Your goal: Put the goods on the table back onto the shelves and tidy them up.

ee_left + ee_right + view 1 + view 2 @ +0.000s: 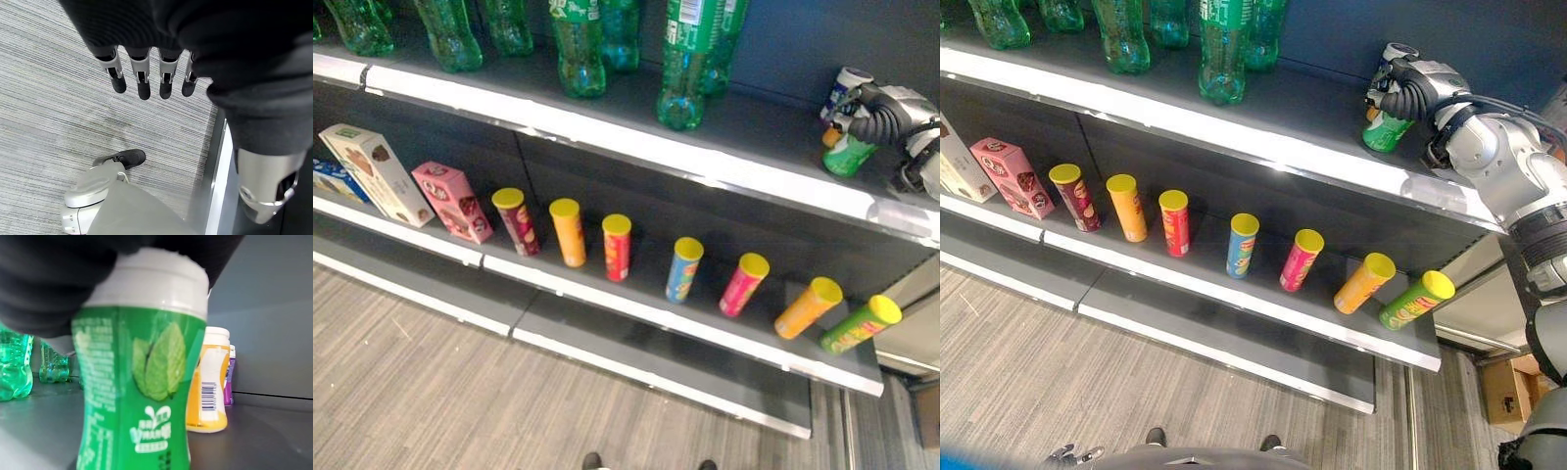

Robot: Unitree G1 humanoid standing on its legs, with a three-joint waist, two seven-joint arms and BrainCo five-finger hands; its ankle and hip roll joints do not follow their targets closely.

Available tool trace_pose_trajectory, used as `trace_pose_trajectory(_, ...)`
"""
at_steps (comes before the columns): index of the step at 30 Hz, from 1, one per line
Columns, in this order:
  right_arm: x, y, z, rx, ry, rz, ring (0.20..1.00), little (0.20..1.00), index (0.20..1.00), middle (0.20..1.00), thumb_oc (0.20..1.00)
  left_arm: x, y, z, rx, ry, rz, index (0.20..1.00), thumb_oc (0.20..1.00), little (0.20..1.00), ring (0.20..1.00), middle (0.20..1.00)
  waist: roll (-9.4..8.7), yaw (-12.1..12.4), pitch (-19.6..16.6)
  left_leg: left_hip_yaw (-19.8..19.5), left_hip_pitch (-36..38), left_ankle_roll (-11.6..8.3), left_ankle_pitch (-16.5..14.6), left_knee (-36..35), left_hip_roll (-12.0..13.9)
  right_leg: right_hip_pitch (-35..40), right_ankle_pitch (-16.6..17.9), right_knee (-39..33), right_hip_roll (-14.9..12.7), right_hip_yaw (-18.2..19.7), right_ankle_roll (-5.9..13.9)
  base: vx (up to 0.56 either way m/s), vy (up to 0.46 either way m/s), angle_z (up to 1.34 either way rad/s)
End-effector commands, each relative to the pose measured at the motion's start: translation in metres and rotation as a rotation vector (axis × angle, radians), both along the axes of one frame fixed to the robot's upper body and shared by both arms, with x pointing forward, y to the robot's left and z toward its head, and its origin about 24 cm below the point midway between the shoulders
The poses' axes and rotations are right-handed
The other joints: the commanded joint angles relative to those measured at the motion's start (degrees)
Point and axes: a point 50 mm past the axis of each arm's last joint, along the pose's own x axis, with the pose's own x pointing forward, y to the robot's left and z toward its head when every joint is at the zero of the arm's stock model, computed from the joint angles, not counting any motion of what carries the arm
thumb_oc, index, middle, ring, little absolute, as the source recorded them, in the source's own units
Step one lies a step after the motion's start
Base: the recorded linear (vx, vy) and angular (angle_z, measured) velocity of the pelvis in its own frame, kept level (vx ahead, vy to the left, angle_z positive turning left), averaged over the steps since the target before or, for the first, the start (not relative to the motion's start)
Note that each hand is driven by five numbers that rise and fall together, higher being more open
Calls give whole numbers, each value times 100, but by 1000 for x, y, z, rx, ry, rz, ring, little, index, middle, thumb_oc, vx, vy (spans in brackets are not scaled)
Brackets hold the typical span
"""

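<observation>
The upper shelf bears green bottles; the lower shelf bears yellow-lidded cans and boxes.

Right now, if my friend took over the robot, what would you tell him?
Right hand: up on the upper shelf, closed round a small green bottle with a white cap that stands there, beside an orange one and a purple one.
Left hand: hanging over the floor, fingers straight, holding nothing.
Done: green soda bottles stand on the upper shelf; a row of yellow-lidded chip cans and boxes stands on the lower shelf.
Left: let go of the green bottle, then probably check the table for more goods.
</observation>
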Motion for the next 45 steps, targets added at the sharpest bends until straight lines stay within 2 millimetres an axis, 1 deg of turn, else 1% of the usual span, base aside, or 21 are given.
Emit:
trace_pose_trajectory(1, -7, -8, 12, -69, -27, -30, 200, 200, 200, 200, 200, 18, 13, 8, 41, -32, -70, 1000, 1000, 1000, 1000, 1000, -41, 107, 9, 531, 374, -585, -258, 86, 642, 36, -237, 60, -117, -77, 157, 0, 0, 0)
trace_pose_trajectory(23, -8, -3, 8, -76, -17, -3, 200, 200, 200, 200, 200, 20, 13, 8, 40, -41, -67, 1000, 1000, 1000, 1000, 1000, -62, 97, 17, 549, 398, -567, -274, 87, 621, 22, -210, 60, -132, -53, 170, 0, 0, 0)
trace_pose_trajectory(24, -8, -3, 8, -76, -20, -5, 1000, 1000, 1000, 1000, 1000, 20, 12, 8, 40, -41, -68, 1000, 1000, 1000, 1000, 1000, -61, 98, 26, 544, 393, -566, -269, 85, 621, 26, -209, 60, -134, -51, 168, 0, 0, 0)
trace_pose_trajectory(33, -8, -6, 9, -66, -44, -23, 1000, 1000, 1000, 1000, 1000, 20, 13, 8, 44, -39, -66, 1000, 1000, 1000, 1000, 1000, -59, 106, 24, 545, 395, -565, -274, 83, 624, 33, -201, 60, -140, -52, 172, 0, 0, 0)
trace_pose_trajectory(37, -8, -5, 8, -63, -46, -19, 1000, 1000, 1000, 1000, 1000, 23, 13, 9, 44, -48, -65, 1000, 1000, 1000, 1000, 1000, -54, 96, 16, 552, 418, -566, -285, 85, 625, 46, -201, 60, -141, -56, 170, 0, 0, 0)
trace_pose_trajectory(45, -11, -2, 9, -67, -54, 3, 1000, 1000, 1000, 1000, 1000, 21, 12, 8, 41, -42, -62, 1000, 1000, 1000, 1000, 1000, -60, 84, 3, 573, 429, -564, -287, 88, 623, 51, -206, 60, -137, -43, 172, 0, 0, 0)
